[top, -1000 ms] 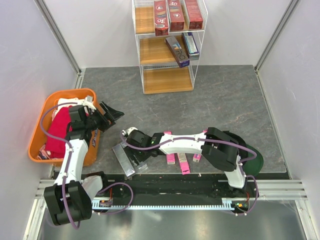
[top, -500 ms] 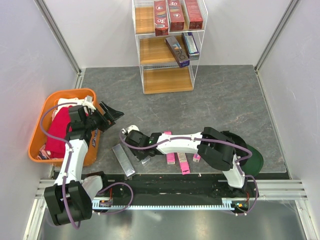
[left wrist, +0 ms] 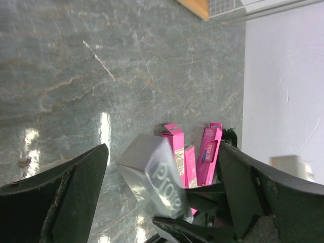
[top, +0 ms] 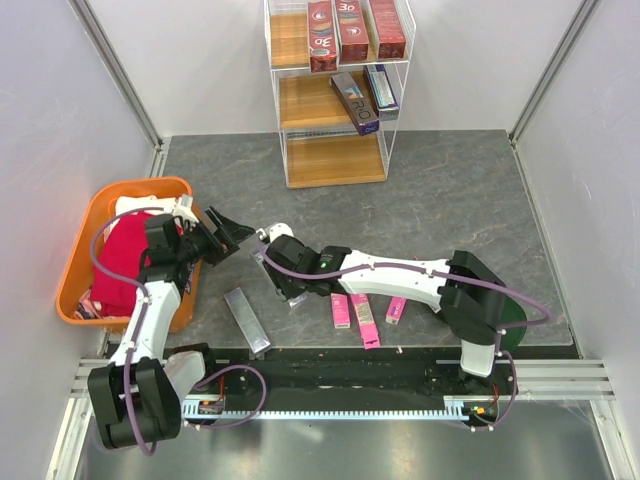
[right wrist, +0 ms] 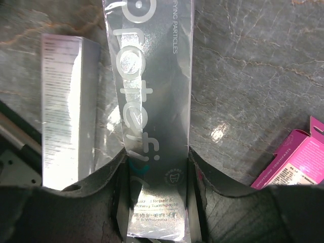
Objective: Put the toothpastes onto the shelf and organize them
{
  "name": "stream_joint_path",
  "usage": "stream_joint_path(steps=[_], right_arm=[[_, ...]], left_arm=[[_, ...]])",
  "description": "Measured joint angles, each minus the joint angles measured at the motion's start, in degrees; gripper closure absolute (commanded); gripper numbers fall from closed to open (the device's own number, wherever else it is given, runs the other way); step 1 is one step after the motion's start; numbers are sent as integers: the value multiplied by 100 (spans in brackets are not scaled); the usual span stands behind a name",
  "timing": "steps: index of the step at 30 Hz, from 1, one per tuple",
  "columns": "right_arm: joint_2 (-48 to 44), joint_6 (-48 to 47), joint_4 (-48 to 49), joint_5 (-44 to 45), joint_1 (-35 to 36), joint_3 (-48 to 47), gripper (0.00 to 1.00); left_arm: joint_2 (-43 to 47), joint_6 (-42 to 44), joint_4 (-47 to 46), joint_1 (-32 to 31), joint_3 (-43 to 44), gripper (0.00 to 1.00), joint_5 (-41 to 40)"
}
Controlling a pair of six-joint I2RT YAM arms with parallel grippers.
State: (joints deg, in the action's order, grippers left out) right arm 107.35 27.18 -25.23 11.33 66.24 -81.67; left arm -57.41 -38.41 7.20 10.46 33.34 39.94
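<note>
Since 1 second ago the right gripper point(top: 283, 278) has moved up to just below-left of frame centre, jaws closed narrow on 1 silver box point(right wrist: 152, 101). Other silver box point(top: 246, 319) lies lower left, 3 pink boxes point(top: 342, 311) lower centre. Left gripper point(top: 228, 232) gapes wide, empty. Shelf point(top: 335, 160) stands top centre.

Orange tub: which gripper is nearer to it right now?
Left. The left gripper sits open just right of the orange tub; the right gripper is farther right, clamped on a silver toothpaste box.
</note>
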Motion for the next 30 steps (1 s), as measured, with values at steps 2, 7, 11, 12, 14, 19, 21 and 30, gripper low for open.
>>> stream_joint_path(steps=[2,7,11,12,14,19,21,30], right_arm=[[-114,4,-4,-28,2,0,73],[-247,24,-11,-46,2,0,73],[-378,74,-15,15,2,0,73],[-411,94,-15,28,2,0,73],[-501,129,-15,85,-2,0,73],[-621,210,-17,260,-9,0,71],[-621,234,-20,282,-9,0,68],[-623,345,50,363,-26,0,43]], left_arm=[[-90,-120,-9,-190,-31,3,-74],[-393,-385,-76,-776,-92,4,-256],[-584,-553,-205,-1252,-92,7,-411],[-599,-588,-229,-1327,-92,8,-439],[-619,-671,-328,-1504,-92,14,-496],[-643,-861,-595,-1692,-92,42,-538],[-640,-970,-734,-1720,-94,52,-507],[-623,-1176,-1010,-1733,-116,74,-487]])
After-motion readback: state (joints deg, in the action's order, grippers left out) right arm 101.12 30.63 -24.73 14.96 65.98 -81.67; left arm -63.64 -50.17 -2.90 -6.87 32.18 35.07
